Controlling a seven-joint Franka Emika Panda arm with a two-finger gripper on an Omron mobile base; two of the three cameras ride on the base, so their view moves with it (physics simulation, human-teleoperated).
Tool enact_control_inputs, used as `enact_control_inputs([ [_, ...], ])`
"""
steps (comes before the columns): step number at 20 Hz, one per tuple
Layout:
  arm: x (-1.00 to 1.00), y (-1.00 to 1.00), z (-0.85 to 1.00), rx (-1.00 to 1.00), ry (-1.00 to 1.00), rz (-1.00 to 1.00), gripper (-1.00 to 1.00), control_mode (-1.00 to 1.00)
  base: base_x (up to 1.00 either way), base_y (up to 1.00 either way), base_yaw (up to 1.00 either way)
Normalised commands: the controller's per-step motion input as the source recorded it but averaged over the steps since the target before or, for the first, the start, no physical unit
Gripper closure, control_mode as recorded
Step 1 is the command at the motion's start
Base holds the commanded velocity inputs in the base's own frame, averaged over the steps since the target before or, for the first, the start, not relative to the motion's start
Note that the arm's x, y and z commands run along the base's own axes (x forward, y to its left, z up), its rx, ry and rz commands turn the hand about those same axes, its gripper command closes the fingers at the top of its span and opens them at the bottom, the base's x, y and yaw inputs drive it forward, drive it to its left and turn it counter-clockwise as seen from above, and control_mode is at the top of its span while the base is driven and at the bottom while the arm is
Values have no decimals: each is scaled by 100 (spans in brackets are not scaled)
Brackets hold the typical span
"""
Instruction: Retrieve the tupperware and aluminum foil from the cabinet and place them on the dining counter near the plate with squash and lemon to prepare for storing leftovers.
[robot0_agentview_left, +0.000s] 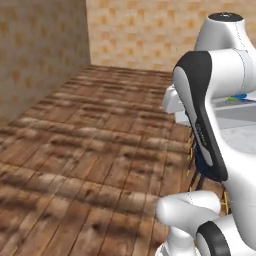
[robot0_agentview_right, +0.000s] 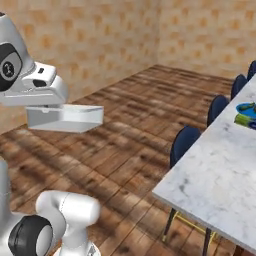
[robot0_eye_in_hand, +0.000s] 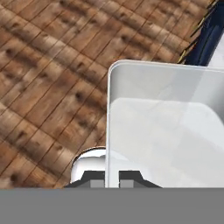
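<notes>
Pale grey-white plastic is showing where the tupperware (robot0_agentview_right: 65, 118) is hanging in mid-air above the wooden floor (robot0_agentview_right: 130, 125), carried under the robot's hand in the right base view. In the left base view part of the container is sitting behind the dark-and-white forearm, with a pale corner (robot0_agentview_left: 171, 102) peeking out to the left of the arm and a long stretch of its side showing to the right. The hand view is cutting the container (robot0_eye_in_hand: 166, 127) off at its right and lower edges; a rounded corner and the open, shallow inside are facing the camera. The gripper (robot0_eye_in_hand: 112, 177) is closing narrowly on the container's near wall, one dark fingertip (robot0_eye_in_hand: 92, 177) sitting outside the rim and the other just inside it. In the right base view the tupperware is lying level with its long axis running roughly left to right, the open top hidden under the hand. The dining counter (robot0_agentview_right: 215, 175) is standing well apart to the right, its marble top running off the frame edge, with blue-seated stools (robot0_agentview_right: 184, 141) tucked along its left side. Something blue and green (robot0_agentview_right: 246, 114) is resting at the far end of the counter, too small and cropped to be making out clearly.
</notes>
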Motion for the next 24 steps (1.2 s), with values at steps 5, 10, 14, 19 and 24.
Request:
enact_control_inputs([
  [5, 0, 0, 0, 0, 0, 0, 100, 100, 77, 89, -64],
  [10, 0, 0, 0, 0, 0, 0, 100, 100, 91, 95, -58],
  [14, 0, 0, 0, 0, 0, 0, 100, 100, 100, 100, -46],
  [19, 0, 0, 0, 0, 0, 0, 100, 100, 100, 87, -45],
  [24, 0, 0, 0, 0, 0, 0, 100, 100, 100, 65, -49],
])
